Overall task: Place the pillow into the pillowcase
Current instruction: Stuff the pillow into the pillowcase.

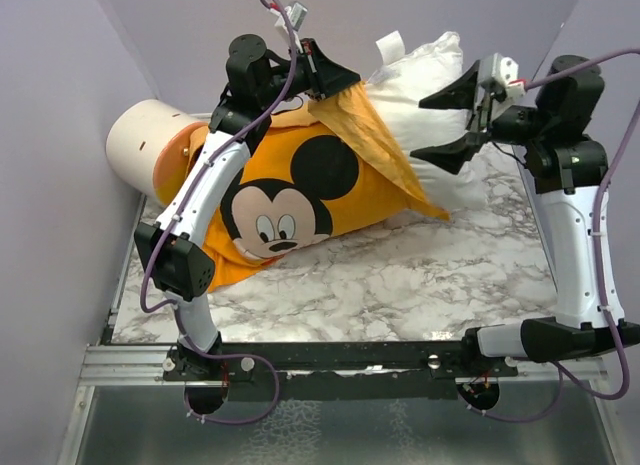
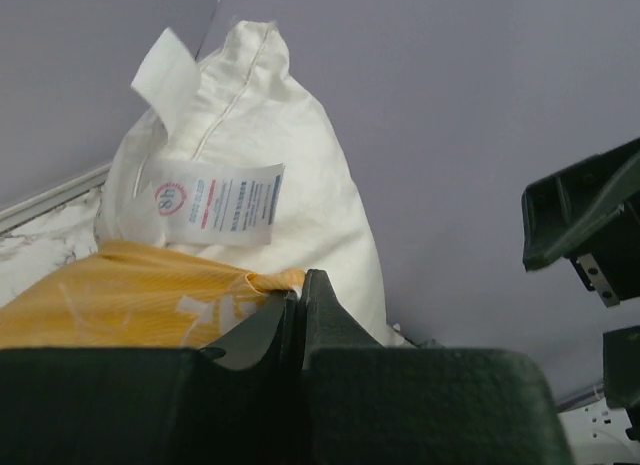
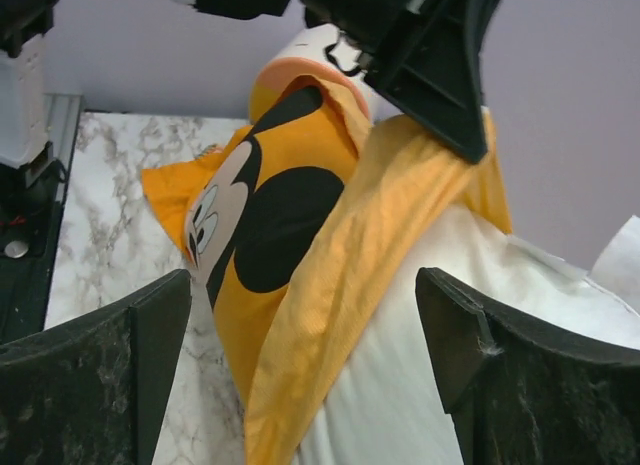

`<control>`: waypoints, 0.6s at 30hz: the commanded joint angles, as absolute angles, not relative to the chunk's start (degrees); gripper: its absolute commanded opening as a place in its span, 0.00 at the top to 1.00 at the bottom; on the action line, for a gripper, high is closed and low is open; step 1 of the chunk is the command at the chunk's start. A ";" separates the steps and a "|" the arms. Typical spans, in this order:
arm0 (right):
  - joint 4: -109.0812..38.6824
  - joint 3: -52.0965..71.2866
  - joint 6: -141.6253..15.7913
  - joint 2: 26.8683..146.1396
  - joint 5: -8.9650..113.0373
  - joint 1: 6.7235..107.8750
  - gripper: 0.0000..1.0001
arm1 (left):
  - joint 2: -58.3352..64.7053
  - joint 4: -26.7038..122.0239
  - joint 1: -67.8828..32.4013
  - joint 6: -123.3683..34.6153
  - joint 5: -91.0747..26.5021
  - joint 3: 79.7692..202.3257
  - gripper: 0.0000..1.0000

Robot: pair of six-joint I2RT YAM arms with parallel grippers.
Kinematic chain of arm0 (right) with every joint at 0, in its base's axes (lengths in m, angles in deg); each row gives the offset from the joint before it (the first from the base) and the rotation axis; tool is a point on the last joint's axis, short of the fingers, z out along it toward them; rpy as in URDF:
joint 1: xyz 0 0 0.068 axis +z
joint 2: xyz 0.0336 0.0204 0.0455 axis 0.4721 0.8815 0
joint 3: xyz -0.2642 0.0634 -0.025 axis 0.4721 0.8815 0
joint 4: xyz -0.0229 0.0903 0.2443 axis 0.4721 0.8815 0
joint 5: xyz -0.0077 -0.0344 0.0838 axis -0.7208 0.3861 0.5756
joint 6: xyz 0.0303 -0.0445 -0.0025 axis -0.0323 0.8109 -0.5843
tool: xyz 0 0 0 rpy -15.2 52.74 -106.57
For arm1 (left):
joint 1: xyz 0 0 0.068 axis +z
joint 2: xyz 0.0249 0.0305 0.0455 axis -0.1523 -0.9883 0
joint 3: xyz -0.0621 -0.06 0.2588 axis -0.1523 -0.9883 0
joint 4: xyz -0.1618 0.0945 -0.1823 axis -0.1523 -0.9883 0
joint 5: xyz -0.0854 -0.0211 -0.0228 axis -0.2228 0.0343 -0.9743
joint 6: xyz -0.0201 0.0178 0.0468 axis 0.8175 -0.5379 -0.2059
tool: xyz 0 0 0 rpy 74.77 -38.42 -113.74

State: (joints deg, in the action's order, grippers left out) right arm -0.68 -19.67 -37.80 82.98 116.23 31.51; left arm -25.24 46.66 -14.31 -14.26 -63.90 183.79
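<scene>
Jaws of the left arm [image 1: 215, 175] are pinched tight on the hem of the thin orange-yellow Mickey Mouse pillowcase [image 1: 300, 200], lifting its mouth so that it gapes. Those of the right arm [image 1: 570, 215] spread wide around the bare end of the plump white quilted pillow [image 1: 425, 80], gripping nothing, likely poised to shove. Roughly half the pillow seems sheathed, lying on the marble surface [image 1: 400, 285].

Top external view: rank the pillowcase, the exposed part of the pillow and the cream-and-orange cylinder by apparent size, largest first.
1. pillowcase, clearly the largest.
2. pillow, counting only the part outside the case.
3. cylinder, somewhat smaller, with one end hidden behind the pillowcase.
</scene>
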 commanded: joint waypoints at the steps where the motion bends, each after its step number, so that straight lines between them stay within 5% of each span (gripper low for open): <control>1: 7.08 -17.74 -26.34 83.94 106.29 38.67 0.04 | -19.77 61.36 -12.42 -11.22 -64.00 186.50 1.00; 7: 3.24 -13.53 -25.56 84.51 100.04 38.79 0.02 | -20.11 63.93 -12.42 -7.95 -65.38 185.49 1.00; 10: -8.22 -10.02 -37.15 82.86 90.14 34.59 0.00 | -19.93 64.36 -12.45 -7.12 -66.79 184.99 1.00; 13: -22.78 -9.12 -55.31 85.73 97.86 19.07 0.01 | -19.35 64.01 -12.42 -7.23 -67.46 184.46 1.00; 18: -27.31 -8.19 -64.50 93.14 108.29 17.66 0.00 | -19.41 65.87 -12.62 -5.78 -68.31 183.76 1.00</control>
